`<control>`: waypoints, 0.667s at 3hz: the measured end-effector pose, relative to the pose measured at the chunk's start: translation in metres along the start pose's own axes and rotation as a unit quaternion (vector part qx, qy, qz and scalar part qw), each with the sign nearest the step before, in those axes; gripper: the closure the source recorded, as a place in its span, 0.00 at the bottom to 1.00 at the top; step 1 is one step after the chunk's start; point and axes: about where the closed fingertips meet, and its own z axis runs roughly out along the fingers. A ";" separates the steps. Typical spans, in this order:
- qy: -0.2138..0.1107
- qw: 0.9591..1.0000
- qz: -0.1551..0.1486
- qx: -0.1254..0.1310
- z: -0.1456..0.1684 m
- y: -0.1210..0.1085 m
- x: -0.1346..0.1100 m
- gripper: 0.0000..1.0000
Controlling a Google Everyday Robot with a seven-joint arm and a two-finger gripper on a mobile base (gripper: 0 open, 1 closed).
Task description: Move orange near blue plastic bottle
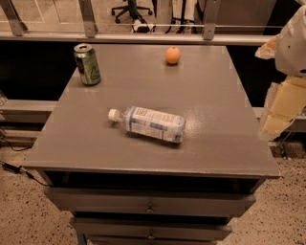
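The orange (173, 55) sits on the grey table top (215, 95) near its far edge, right of centre. The blue plastic bottle (152, 124) lies on its side in the middle of the table, white cap pointing left. The two are well apart, with the orange beyond the bottle. My gripper (279, 112) shows as pale cream and white parts at the right edge of the view, beyond the table's right side, far from both the orange and the bottle and holding nothing that I can see.
A green drink can (87, 64) stands upright at the table's far left corner. Drawers (150, 206) run below the table top. A metal rail (143, 33) crosses behind the table, with an office chair (131, 9) beyond it.
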 end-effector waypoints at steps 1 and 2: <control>0.000 1.000 0.000 0.000 0.000 0.000 0.000 0.00; -0.025 0.999 0.005 0.019 0.019 -0.021 -0.001 0.00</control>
